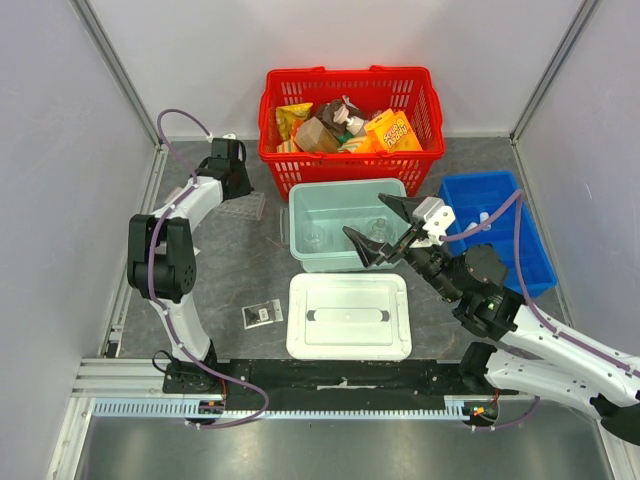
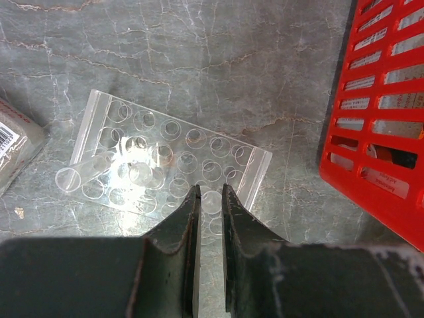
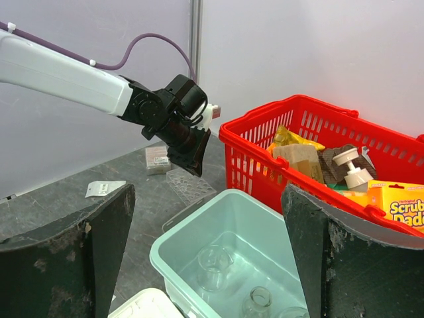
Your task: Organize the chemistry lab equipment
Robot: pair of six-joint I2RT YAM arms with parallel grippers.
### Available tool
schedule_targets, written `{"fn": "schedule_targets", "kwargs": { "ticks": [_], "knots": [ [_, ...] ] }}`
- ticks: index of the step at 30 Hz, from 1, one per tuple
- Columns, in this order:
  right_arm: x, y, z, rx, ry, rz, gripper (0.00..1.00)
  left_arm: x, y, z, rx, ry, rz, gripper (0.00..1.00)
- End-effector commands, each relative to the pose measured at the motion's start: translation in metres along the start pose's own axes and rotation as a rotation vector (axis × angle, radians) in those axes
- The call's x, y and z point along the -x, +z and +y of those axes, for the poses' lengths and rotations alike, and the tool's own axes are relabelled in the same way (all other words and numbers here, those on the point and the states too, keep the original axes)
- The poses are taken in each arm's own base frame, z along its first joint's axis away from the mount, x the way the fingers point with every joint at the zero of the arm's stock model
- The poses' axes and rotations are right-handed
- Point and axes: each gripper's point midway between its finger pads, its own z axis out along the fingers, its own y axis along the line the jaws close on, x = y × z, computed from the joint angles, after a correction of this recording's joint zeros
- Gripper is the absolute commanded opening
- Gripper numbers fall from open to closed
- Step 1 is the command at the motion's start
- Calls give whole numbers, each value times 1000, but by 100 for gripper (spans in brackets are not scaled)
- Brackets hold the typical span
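Lab gear first: the clear well plate (image 2: 165,156) lies flat on the table (image 2: 199,53), right under and just ahead of your left gripper (image 2: 211,192). Its tips hang over the plate's near edge. The jaws are drawn to a narrow slit with a small clear tube seen between them, and you cannot tell whether they touch the plate. A clear tube (image 2: 83,173) lies across the plate's end, left of those tips. The red basket (image 2: 384,132) stands just to that gripper's right.

Your right gripper (image 1: 365,215) is spread wide and holds nothing, hanging over the pale green tub (image 1: 300,250). Clear flasks (image 3: 213,265) stand in the tub, below and between its fingers. A white lid (image 1: 348,316) lies behind that gripper, towards the arm bases. A small flat packet (image 1: 262,314) lies beside the lid, well apart from both grippers.
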Motion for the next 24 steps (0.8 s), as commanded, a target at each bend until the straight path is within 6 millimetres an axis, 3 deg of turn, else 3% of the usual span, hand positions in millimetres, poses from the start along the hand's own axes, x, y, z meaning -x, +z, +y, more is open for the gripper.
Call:
{"fn": "schedule_targets", "kwargs": {
  "ticks": [1, 9, 13, 20, 24],
  "knots": [
    [25, -1, -6, -26, 1, -65, 98, 6, 5, -3, -12, 38, -30, 13],
    [22, -1, -7, -31, 6, -51, 98, 14, -3, -4, -16, 37, -49, 34],
    [18, 0, -6, -29, 17, -32, 98, 30, -21, -8, -34, 22, -91, 53],
    [-1, 6, -13, -95, 74, 88, 98, 59, -77, -14, -73, -27, -175, 59],
    [-12, 6, -13, -114, 108, 151, 98, 53, -116, -1, -26, -122, -153, 59]
  ]
}}
